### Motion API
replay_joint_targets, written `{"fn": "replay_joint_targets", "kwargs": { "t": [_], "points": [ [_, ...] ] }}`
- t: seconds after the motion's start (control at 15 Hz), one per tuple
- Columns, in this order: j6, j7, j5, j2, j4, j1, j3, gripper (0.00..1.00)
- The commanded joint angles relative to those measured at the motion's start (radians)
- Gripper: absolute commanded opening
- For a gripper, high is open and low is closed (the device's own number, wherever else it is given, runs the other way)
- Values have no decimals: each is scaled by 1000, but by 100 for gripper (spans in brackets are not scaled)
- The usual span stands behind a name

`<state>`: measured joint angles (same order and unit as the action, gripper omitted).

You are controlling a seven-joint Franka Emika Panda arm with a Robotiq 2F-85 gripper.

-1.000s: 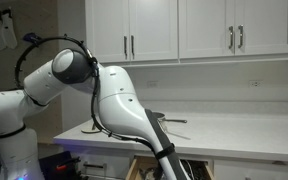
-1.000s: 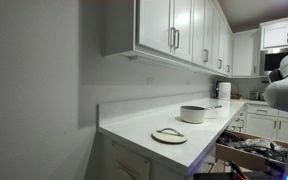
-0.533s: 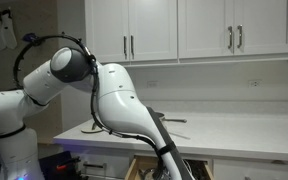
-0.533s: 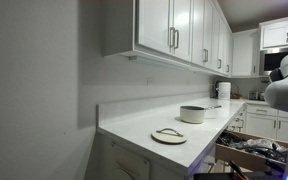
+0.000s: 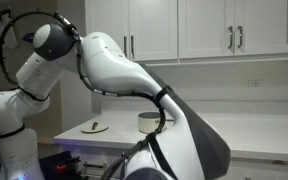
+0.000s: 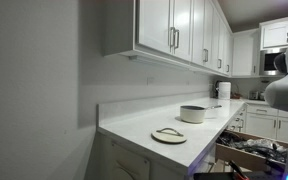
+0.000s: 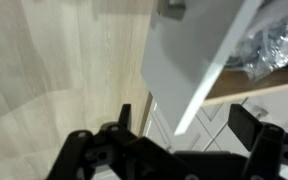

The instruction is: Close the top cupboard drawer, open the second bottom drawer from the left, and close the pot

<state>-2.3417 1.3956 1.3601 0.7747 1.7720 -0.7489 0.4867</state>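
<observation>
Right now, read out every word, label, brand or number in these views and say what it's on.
None readable.
The upper cupboard doors, pot, lid and open drawer front carry no visible print.
The robot arm shows no legible marking.

I am counting one pot point(image 6: 193, 113), one flat disc point(image 6: 169, 135) near the worktop's point(image 6: 134, 126) front edge, and one open drawer point(image 6: 249, 152).

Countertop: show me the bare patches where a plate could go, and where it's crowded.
The countertop is bare between the backsplash and the flat disc, with a smaller patch between disc and pot. Behind the pot there is a long bare stretch, and the open drawer below is full of plastic bags and black items.
</observation>
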Motion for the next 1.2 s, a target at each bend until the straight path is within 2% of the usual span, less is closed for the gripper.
{"fn": "replay_joint_targets", "kwargs": {
  "t": [0.0, 0.4, 0.93, 1.13],
  "points": [
    [54, -81, -102, -198, 63, -22, -23, 100],
    [31, -218, -251, -316, 66, -23, -37, 100],
    [50, -194, -606, -348, 71, -34, -86, 100],
    [39, -187, -704, -369, 83, -41, -121, 100]
  ]
}}
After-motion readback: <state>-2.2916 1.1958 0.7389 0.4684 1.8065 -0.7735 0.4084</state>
